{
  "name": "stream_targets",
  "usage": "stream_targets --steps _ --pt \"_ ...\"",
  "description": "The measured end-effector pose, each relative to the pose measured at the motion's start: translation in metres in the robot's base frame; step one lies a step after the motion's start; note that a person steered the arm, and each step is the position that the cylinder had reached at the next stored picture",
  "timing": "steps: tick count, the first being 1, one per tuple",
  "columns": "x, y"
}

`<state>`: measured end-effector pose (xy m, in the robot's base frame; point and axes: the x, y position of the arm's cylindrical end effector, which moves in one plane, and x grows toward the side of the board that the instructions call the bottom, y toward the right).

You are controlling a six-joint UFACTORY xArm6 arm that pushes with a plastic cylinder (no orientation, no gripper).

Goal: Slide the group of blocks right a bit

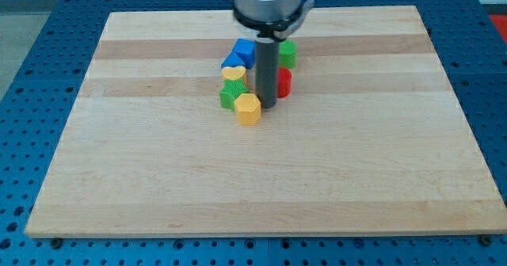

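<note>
Centrally, toward the view's top of the wooden board (158, 163): clustered blue blocks (240, 54), yellow heart (233, 74), green block (230, 96), yellow hexagonal block (249, 108), red block (283, 82), green block (287, 54). My tip (265, 106), clawless, stands among them, beside the hexagonal block.

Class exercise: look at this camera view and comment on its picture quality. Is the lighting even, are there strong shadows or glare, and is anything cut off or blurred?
Camera view: lighting soft and even on the wooden board; only faint shadows beside the yellow block and my tip; no glare on the wood; blocks reasonably sharp; the arm's metal mount is cropped at the view's top.
</note>
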<state>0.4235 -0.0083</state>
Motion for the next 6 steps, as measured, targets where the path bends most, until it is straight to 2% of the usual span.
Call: stream_targets --steps 1,4,5,6 --pt "0.014 -0.02" --pt "0.081 -0.023" --pt "0.09 -0.04" --pt "0.079 -0.061"
